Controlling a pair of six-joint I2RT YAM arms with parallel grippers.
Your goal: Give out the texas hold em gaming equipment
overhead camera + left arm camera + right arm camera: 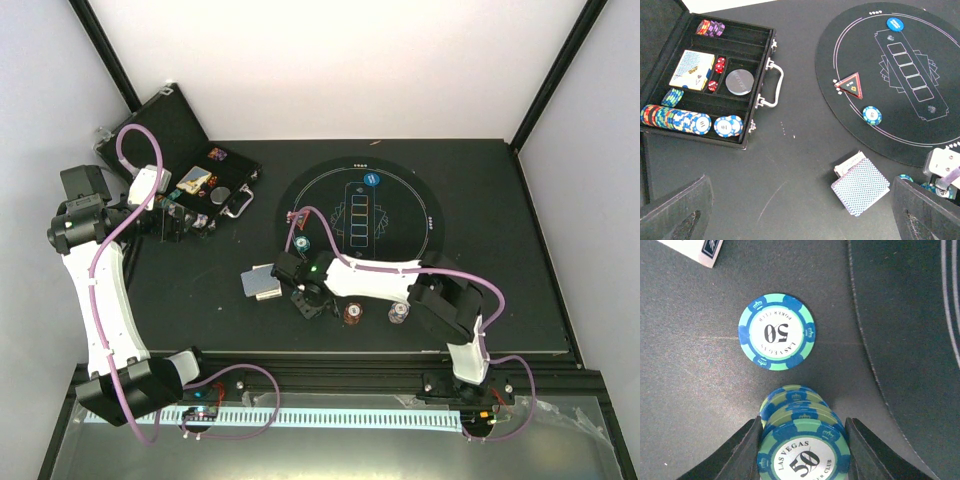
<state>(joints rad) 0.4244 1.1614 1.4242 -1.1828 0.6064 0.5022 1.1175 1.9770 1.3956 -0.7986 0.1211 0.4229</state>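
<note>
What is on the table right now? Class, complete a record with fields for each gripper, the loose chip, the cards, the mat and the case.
left gripper: open, holding nothing
right gripper: closed on a teal chip stack standing on the table
loose chip: one teal 50, flat on the table beyond the stack, off the mat
cards: blue-backed pile on the table beside the mat
mat: holds blue disc, red triangle marker, one teal chip
case: open; chips, dice, card deck inside
</note>
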